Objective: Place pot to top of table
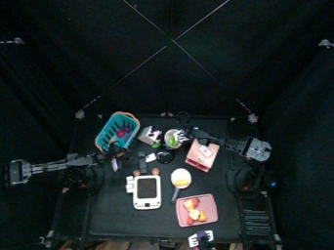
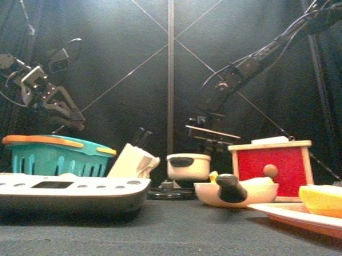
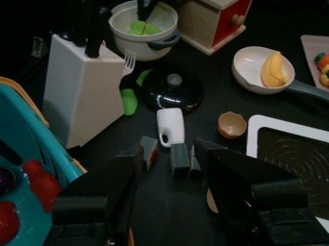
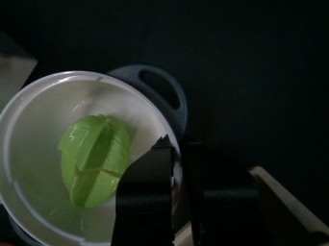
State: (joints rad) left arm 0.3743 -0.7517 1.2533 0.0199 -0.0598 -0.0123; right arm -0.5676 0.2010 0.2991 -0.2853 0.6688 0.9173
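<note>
No readable text, labels, brands or numbers in any view. The white scale [image 1: 146, 191] shows a grey display panel, but nothing on it can be read. The red-and-white box [image 2: 270, 167] carries no legible marking either.

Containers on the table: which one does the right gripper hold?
The pot with the green piece inside: the right gripper pinches its rim. Teal basket and cream bowl stand free.
</note>
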